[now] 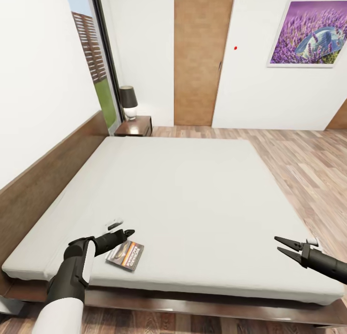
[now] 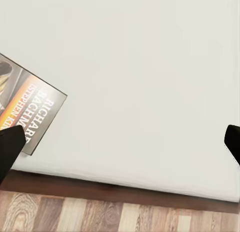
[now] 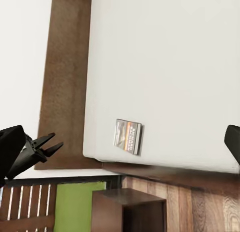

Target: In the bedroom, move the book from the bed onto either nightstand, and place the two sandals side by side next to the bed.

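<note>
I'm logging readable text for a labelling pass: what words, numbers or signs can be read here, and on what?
"RICHARD" on the book, left wrist view.
"STEPHEN K", cut off at the picture's edge, on the same cover.
The cover's lettering in the head and right wrist views: too small to read.
The lavender picture: no readable text.

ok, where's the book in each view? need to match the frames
Head view: the book lies flat near the mattress's near edge, beside the left tool.
Left wrist view: book at the picture's left edge, partly cut off.
Right wrist view: book small, just inside the mattress edge.
Shared landmark: the bed's dark wooden frame under that edge.
</note>
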